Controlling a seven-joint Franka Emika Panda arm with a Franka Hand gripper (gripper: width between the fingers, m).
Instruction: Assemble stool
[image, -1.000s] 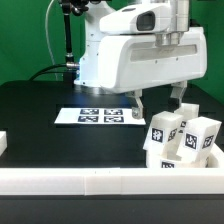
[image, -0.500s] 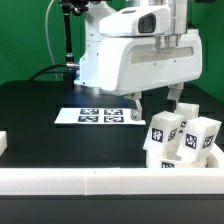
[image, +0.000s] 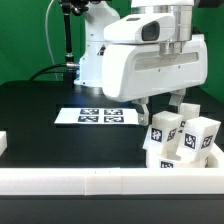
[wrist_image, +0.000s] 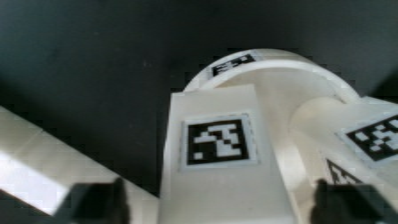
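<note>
Arm lowered, jaws straddling tagged leg (image: 163, 131), marker board (image: 98, 116) behind

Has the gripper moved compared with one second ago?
Yes. In the exterior view the gripper has shifted slightly downward, judged against the fixed marker board, closer to the stool legs.

Legs (image: 180, 136) stood packed together in the table's (image: 40, 110) corner against the rail (image: 110, 182), marker board (image: 100, 116) flat nearby, open tabletop beyond.
</note>
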